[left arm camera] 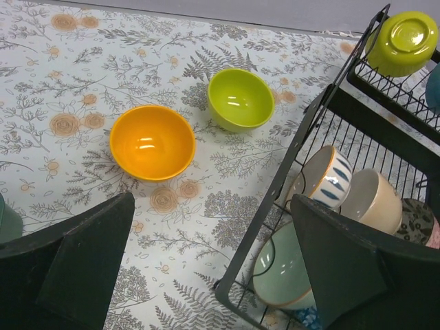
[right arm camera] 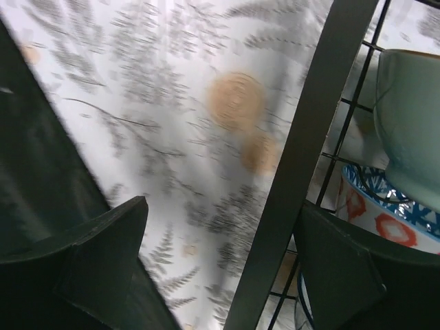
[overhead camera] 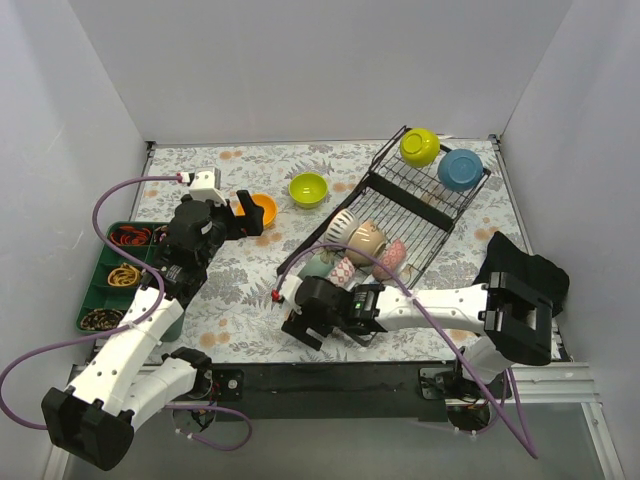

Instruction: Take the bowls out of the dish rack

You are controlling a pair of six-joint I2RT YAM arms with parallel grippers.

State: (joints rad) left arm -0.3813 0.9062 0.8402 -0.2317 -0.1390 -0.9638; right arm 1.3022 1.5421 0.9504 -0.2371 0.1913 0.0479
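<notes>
The black dish rack stands right of centre. Its raised tier holds a lime-yellow bowl and a blue bowl. Its base holds a striped bowl, a beige bowl, a pink bowl, a pale-green bowl and a blue-white patterned bowl. An orange bowl and a lime bowl sit upright on the table. My left gripper is open and empty beside the orange bowl. My right gripper is open, with the rack's near frame bar between its jaws.
A green compartment tray with small items sits at the left edge. A black cloth-like heap lies at the right edge beside the rack. White walls close in the table on three sides.
</notes>
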